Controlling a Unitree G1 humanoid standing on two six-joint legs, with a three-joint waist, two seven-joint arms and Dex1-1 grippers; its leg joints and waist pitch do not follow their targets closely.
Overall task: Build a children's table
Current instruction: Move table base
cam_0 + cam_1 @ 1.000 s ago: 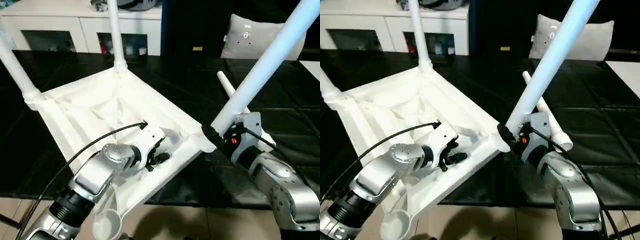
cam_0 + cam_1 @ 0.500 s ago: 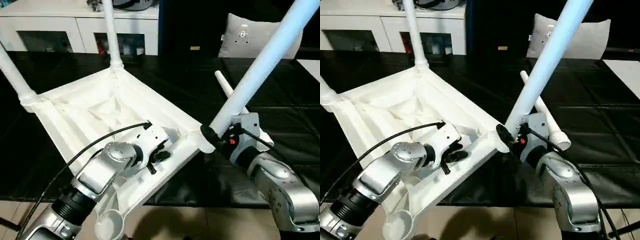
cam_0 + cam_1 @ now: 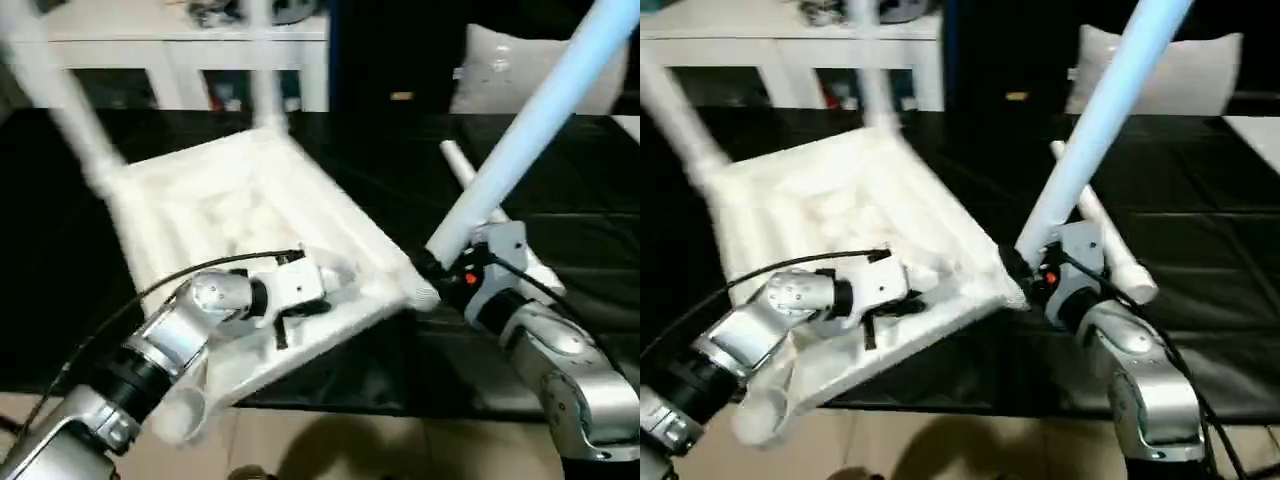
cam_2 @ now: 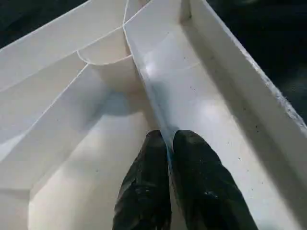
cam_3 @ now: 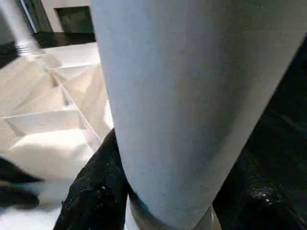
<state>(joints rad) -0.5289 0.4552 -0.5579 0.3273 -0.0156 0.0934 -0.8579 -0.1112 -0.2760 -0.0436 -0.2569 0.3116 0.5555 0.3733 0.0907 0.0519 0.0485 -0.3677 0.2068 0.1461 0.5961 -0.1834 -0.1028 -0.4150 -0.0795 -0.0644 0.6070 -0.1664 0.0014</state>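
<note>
Rib (image 4: pixel 158 115) of table top (image 3: pixel 250 220) clamped in left pincer (image 4: pixel 169 143); right pincer (image 3: pixel 432 275) grips leg (image 3: pixel 520 140).

Smooth white plastic table top (image 4: pixel 211 110); glossy black table covering (image 3: pixel 580 210).

Upturned table top (image 3: pixel 230 200) smeared by motion blur, held leg (image 3: pixel 530 130) running off the top edge, far legs (image 3: pixel 70 110) blurred and cut off, cabinet (image 3: pixel 190 60) contents unreadable.

A black glossy surface (image 3: pixel 560 200) is seen carrying the upturned white table top (image 3: pixel 230 215), with a loose white leg (image 3: pixel 1105 235) laid beside it.
</note>
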